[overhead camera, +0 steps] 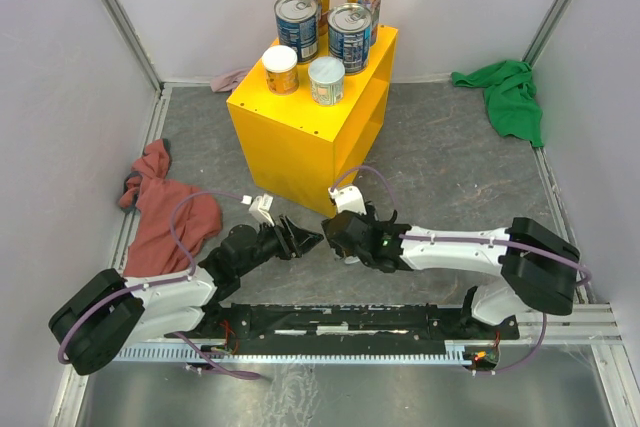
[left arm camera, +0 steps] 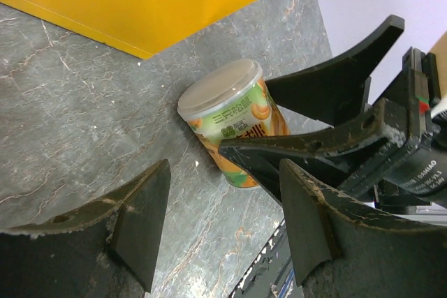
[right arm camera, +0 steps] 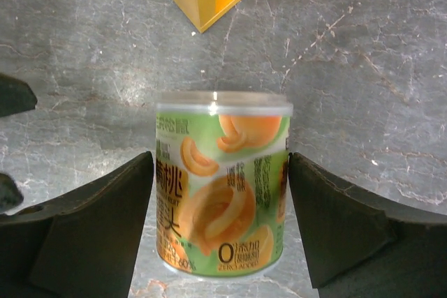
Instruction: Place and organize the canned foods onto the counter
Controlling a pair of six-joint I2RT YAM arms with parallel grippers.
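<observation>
On the grey table [overhead camera: 450, 177], the yellow counter [overhead camera: 300, 142] carries six cans [overhead camera: 297, 27] on its flat top, with bare yellow left toward the front. Just before its near corner the two grippers meet nose to nose. The left gripper [left arm camera: 223, 221] is spread wide and empty. The right gripper [right arm camera: 220, 193] has its jaws either side of the seventh, a short peach can [right arm camera: 220, 186] lying on its side on the table. The pads [right arm camera: 105, 221] sit right at its label, though I cannot tell whether they press yet. The grip probably wants to be firm and mid-height, the lift straight up past the counter's edge, with the left arm kept back.
</observation>
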